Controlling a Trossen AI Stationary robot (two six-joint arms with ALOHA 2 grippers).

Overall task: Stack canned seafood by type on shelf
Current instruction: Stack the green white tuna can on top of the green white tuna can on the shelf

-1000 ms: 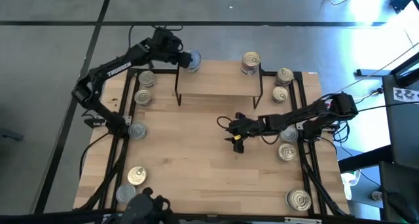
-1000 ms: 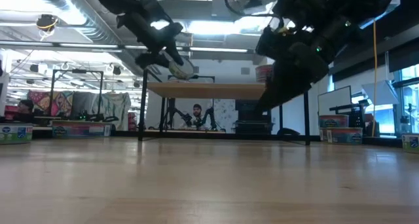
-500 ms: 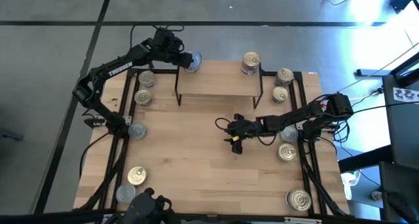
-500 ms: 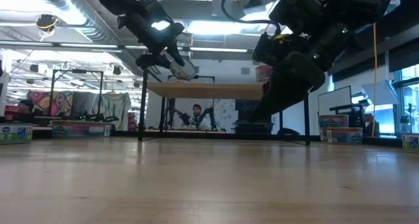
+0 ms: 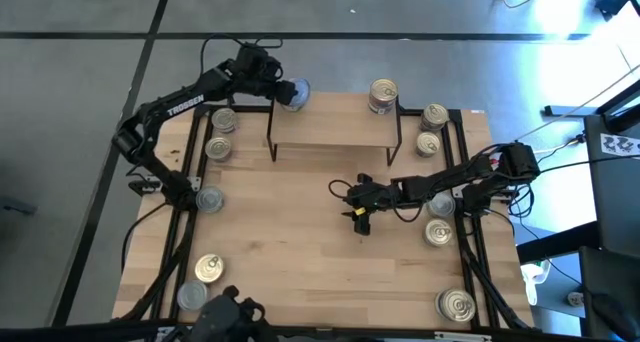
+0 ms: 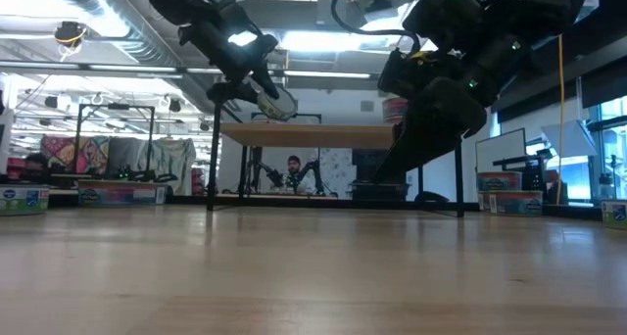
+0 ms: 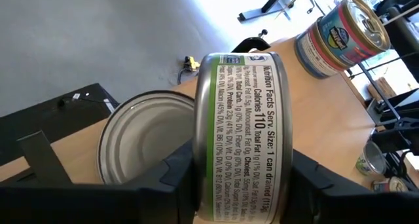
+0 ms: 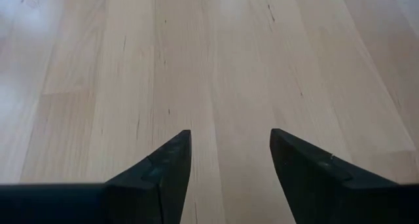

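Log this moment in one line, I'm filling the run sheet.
left gripper: holds can on edge above shelf left end | right gripper: open, empty, over table | stack: shelf right end

Robotics lab: exposed ceiling ducts (image 6: 108, 26), concrete floor (image 5: 80, 42), more arm rigs (image 6: 294, 173) behind.

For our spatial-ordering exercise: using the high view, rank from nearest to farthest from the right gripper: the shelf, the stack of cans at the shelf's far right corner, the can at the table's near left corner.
From the right gripper:
1. Shelf, just beyond it.
2. Stack of cans, shelf's far right corner.
3. Can, table's near left.
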